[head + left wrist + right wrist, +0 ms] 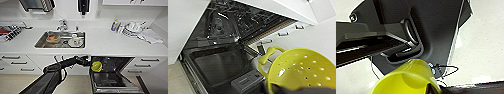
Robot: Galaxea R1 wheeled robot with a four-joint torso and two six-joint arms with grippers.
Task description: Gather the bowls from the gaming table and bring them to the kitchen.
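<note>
In the kitchen, the robot faces a white worktop (107, 40) with a steel sink (60, 40) set into it and a tap (62, 25) behind the basin. In the sink sit an orange-tinted bowl-like dish (52, 38) and a white cup on a saucer (75, 41). To the right on the worktop lie stacked white dishes (133, 27) beside a pale cloth (152, 36), and a bottle (114, 25) stands just beside them. Below the worktop the dishwasher (112, 75) stands open, its door folded down and the dark racks visible inside. The left arm (57, 68) comes in from the lower left and reaches toward the open machine; the left gripper (88, 61) holds the yellow-green bowl (96, 66) in the air at the left edge of the dishwasher opening, above the lowered door. In the left wrist view the same yellow-green bowl (298, 70) shows large, pierced with many small holes and with a looped handle at its rim, its lower edge gripped by the dark fingers (298, 89), which are clamped on it; beyond it lie the steel inner face of the door and the rack. In the right wrist view the smooth yellow-green curve (408, 80) of another vessel appears beneath dark robot parts; whether the right fingers are apart or together cannot be told.
</note>
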